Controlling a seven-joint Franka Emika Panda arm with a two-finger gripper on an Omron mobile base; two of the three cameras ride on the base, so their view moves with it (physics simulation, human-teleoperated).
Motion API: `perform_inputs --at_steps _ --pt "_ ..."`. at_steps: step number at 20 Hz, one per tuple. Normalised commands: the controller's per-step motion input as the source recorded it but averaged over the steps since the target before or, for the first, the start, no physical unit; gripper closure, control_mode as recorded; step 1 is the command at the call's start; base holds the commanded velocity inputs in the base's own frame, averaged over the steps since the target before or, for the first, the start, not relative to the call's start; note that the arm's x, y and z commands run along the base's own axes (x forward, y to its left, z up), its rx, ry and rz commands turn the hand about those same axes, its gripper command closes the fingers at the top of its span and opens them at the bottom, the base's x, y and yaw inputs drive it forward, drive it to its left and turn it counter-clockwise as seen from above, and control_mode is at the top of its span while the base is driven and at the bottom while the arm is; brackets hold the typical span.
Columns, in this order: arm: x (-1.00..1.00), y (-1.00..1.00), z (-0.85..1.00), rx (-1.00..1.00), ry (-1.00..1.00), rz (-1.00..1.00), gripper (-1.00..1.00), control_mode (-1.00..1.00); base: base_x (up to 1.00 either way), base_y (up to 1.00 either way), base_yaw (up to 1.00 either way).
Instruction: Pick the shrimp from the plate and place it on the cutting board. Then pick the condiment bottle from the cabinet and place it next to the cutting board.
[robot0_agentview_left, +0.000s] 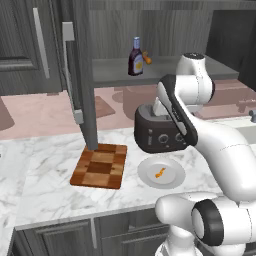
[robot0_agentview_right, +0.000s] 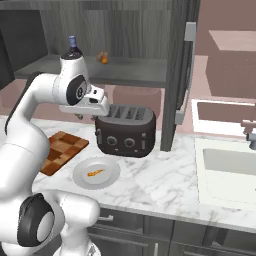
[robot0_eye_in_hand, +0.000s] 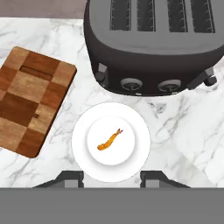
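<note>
One small orange shrimp (robot0_eye_in_hand: 110, 139) lies curled in the middle of a round white plate (robot0_eye_in_hand: 81, 144) on a marble counter (robot0_eye_in_hand: 183, 135). Seen from the hand camera, looking straight down, the gripper (robot0_eye_in_hand: 111, 178) hangs above the near rim of the plate with its two dark fingertips (robot0_eye_in_hand: 70, 178) set apart, one at each side of the rim, clasping nothing. Left of the plate, a short way off, sits the checkered wooden cutting board (robot0_eye_in_hand: 30, 98), bare. Just beyond the plate stands a dark four-slot toaster (robot0_eye_in_hand: 153, 48).

From the left base camera, the open cabinet (robot0_agentview_left: 150, 70) sits above the counter, its door (robot0_agentview_left: 82, 75) swung out over the far end of the board. On its grey shelf stands the condiment bottle (robot0_agentview_left: 135, 57), dark reddish-brown with a pale cap, upright. Beside it is a small orange object (robot0_agentview_left: 147, 58), possibly mushroom-shaped, though too small to tell. A sink (robot0_agentview_right: 227, 167) lies at the right of the counter.
</note>
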Motion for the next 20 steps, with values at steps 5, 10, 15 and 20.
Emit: perform_inputs --at_steps 5,10,15,20 --pt "-0.1 0.0 -0.1 0.0 0.0 0.0 -1.0 -1.0 0.0 0.0 0.0" --pt "-0.25 0.0 -0.39 0.0 0.0 0.0 -1.0 -1.0 0.0 0.0 0.0" --pt "-0.24 0.0 -0.43 0.0 0.0 0.0 -1.0 -1.0 0.0 0.0 0.0" --pt "-0.19 0.0 -0.33 0.0 0.0 0.0 -1.0 -1.0 0.0 0.0 0.0"
